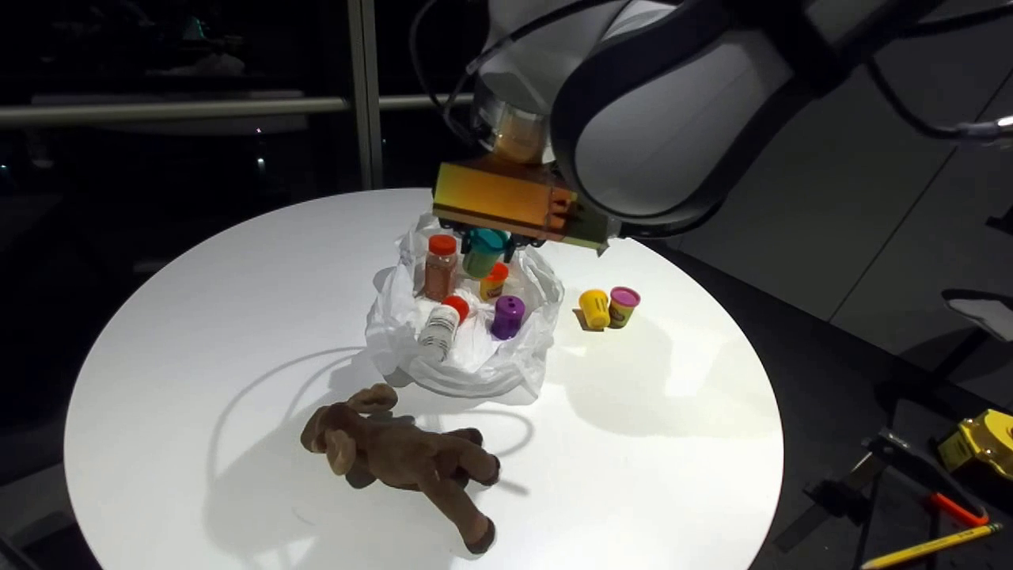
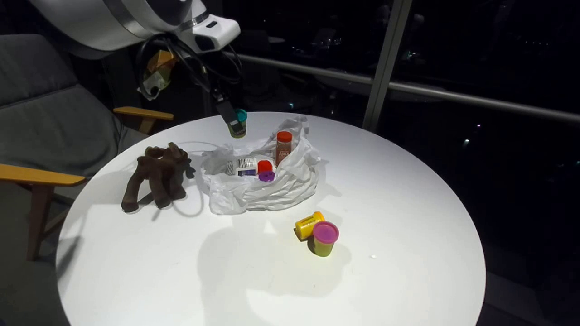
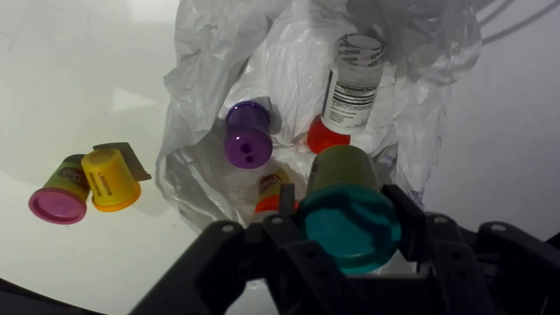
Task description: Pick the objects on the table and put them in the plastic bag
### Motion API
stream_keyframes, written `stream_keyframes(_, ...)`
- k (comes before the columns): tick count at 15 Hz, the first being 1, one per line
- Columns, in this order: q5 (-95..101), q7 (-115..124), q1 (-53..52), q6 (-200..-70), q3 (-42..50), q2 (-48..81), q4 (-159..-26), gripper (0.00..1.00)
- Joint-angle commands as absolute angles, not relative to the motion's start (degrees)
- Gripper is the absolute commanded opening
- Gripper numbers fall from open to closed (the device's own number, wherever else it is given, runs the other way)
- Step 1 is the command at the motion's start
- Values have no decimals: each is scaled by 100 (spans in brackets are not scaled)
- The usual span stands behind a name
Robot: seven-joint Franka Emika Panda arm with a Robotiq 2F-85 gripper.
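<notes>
End effector (image 1: pixel 487 247) is pinching teal tub (image 3: pixel 345 175), lid toward the wrist. Tub's held up in the air; looks to be over the bag (image 2: pixel 267 199), near the edge of its mouth, tho can't tell if it's fully inside the rim. Step in hand, I'd say: drop-off of this tub, release not yet done.

Below: bag's mouth is wide open, w/ orange tub (image 1: pixel 493 285), shaker (image 2: pixel 284 148) upright, purple tub (image 3: pixel 248 131) & white bottle (image 3: pixel 352 92) on its side, plus a red piece (image 3: pixel 326 136) by the bottle (its cap or separate, can't tell).

Next move prob. = centre over the mouth, go down, spread, lift straight up. Keep it low: orange tub & shaker are close, so a high drop could bounce; loose plastic might snag.

Farther out on the surface (image 2: pixel 398 190), outside bag: yellow tub (image 2: pixel 309 225) & pink tub (image 2: pixel 324 240) side by side; plush (image 1: pixel 404 455) on a diff. side, near bag but apart. So 3 to go after this. Plush prob. hardest: floppy, may need pushing in b/c bag's low & crowded.
</notes>
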State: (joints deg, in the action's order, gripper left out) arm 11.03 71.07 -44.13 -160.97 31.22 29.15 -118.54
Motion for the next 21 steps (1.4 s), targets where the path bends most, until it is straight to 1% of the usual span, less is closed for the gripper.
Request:
stream_keyframes(1, 1369, 7385, -4022, -15867, 2812, 3793, -10905, 27)
stream_keyframes(7, 1443, 7376, -3611, -15222, 2662, 4786, -9845, 27)
stream_keyframes(13, 1450, 7326, -3101, -14679, 2389, 5335, -8992, 27)
stream_keyframes(19, 1293, 6867, -2256, -14263, 1708, 5591, -8331, 28)
stream_keyframes(20, 1283, 6772, -2150, -14212, 1614, 5598, -8281, 61)
stream_keyframes(21, 1275, 6713, -2059, -14166, 1546, 5633, -8206, 78)
